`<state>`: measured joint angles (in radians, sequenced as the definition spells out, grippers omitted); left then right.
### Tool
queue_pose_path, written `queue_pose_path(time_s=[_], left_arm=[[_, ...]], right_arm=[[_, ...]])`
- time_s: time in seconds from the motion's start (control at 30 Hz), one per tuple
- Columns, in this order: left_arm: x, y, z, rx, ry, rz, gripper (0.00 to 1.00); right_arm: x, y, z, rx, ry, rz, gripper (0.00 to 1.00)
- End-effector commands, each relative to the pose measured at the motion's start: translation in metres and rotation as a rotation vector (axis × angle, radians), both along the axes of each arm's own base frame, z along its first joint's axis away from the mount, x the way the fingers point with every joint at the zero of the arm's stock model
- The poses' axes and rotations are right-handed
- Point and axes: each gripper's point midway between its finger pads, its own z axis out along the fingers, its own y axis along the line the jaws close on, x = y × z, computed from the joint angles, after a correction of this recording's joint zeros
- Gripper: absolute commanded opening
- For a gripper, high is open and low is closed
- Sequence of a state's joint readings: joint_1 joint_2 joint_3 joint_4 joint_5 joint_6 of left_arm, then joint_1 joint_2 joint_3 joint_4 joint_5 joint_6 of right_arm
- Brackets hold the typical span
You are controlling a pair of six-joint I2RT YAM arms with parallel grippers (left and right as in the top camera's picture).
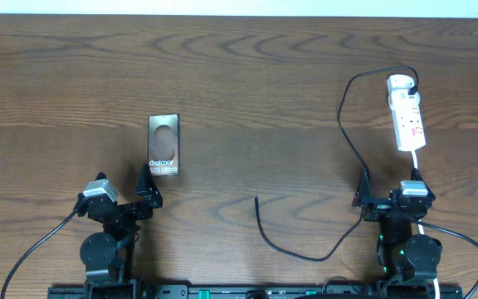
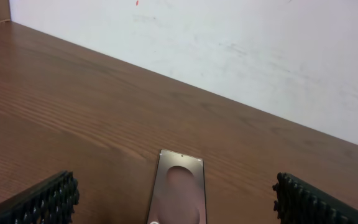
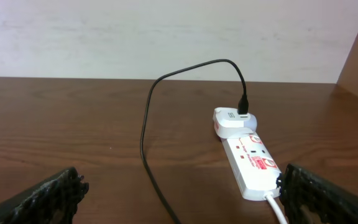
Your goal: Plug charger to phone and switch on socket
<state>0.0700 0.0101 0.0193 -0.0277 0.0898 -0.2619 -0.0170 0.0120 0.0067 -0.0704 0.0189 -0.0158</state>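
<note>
Left wrist view: we see the left gripper (image 2: 176, 200) spread wide, its ribbed fingers (image 2: 48, 199) at the two bottom corners. The phone (image 2: 179, 185) lies flat on the table (image 2: 73, 106) straight ahead, between the finger lines. Only its far half shows, and no lettering.

Right wrist view: the right gripper (image 3: 182, 202) is also spread and holds nothing. The socket (image 3: 250, 163) lies ahead, toward the right-hand finger, with red marks on top. The charger (image 3: 145, 124) arcs up from a white adapter (image 3: 234, 121) at the socket's far end, then runs back toward the gripper. Its free end is out of frame. A white cord (image 3: 277, 210) leaves the near end.

Overhead view: only here do we see the charger's loose tip, lying between the two grippers, well apart from the phone. The phone's white lettering also shows. The left gripper does not touch the phone.
</note>
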Motion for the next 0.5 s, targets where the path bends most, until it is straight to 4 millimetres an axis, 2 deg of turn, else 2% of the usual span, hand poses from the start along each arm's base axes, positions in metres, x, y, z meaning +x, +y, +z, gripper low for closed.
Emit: queue_pose_path(time_s=[0.0,0.47], left_arm=[[-0.0009,-0.0017,-0.0151,0.005,0.047,-0.010,0.99],[-0.0008,-0.0035,-0.0146,0.005,0.045,-0.020,0.99]], right_arm=[[-0.0002,0.0023,-0.0005,-0.015,0.001,0.011,0.99],[-0.0002,0.0023,-0.0005,-0.015,0.001,0.011,0.99]])
